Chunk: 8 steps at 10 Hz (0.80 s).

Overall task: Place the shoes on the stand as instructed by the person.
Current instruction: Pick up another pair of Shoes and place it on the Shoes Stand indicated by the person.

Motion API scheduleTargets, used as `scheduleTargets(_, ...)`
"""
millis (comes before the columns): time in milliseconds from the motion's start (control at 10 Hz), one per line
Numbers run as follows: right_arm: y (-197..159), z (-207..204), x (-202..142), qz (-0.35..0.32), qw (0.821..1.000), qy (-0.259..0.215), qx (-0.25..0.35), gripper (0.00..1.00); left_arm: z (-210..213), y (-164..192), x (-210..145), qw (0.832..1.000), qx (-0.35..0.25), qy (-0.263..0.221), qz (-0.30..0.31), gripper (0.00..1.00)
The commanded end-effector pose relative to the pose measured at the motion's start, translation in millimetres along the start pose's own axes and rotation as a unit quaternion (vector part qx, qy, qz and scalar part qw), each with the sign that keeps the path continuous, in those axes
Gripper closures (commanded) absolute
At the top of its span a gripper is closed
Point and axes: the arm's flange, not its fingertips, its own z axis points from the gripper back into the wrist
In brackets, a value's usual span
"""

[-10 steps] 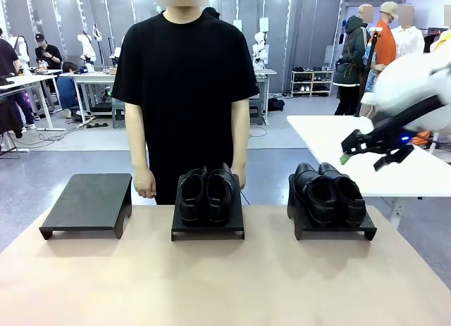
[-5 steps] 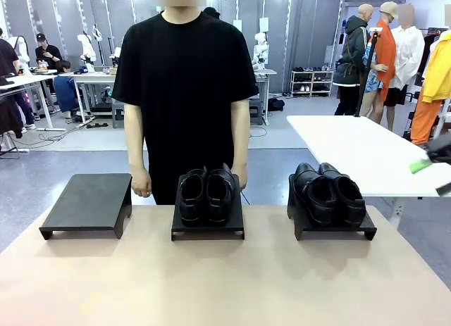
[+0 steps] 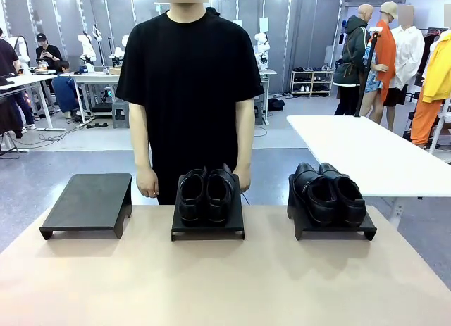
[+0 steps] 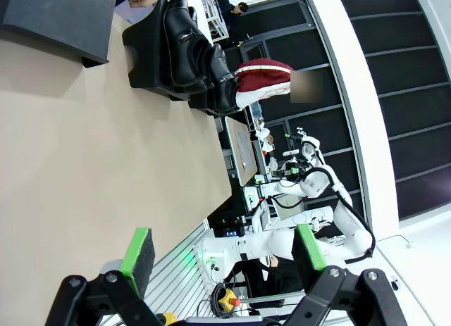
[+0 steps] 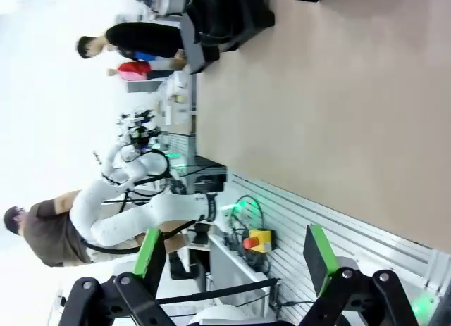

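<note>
both claws wide, holding nothing: left gripper (image 4: 222,252), right gripper (image 5: 232,255). shoes (image 3: 205,194) on middle stand (image 3: 208,226), person (image 3: 187,93) at 12 o'clock.

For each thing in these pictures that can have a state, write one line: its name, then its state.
left stand: bare, nothing on it.
middle stand: holds a pair of shoes.
right stand: holds a pair of shoes.
middle shoes: side by side, toes toward the person.
right shoes: side by side, angled.
left gripper: open, holding nothing.
right gripper: open, holding nothing.
person: standing, hands down at the table edge.
</note>
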Motion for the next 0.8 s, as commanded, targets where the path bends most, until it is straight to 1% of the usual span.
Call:
scheduleTargets(0, -16, -4, 7, -0.001, 0.999, -0.002, 0.04, 0.0, 3, -2, 0, 1.0, -0.004, 0.006, -0.007, 0.0)
scheduleTargets(100, -23, -6, 13, -0.02, 0.998, -0.026, 0.047, 0.0, 3, -2, 0, 1.0, -0.004, 0.006, -0.007, 0.0)
scheduleTargets(200, -30, -14, 24, -0.059, 0.998, -0.025, 0.018, 0.0, 3, -2, 0, 1.0, -0.004, 0.006, -0.007, 0.0)
scheduleTargets(300, -22, -3, 0, -0.018, 0.999, -0.009, 0.035, 0.0, 3, -2, 0, 1.0, -0.004, 0.006, -0.007, 0.0)
scheduleTargets(700, -22, -3, 0, -0.018, 0.999, -0.009, 0.035, 0.0, 3, -2, 0, 1.0, -0.004, 0.006, -0.007, 0.0)
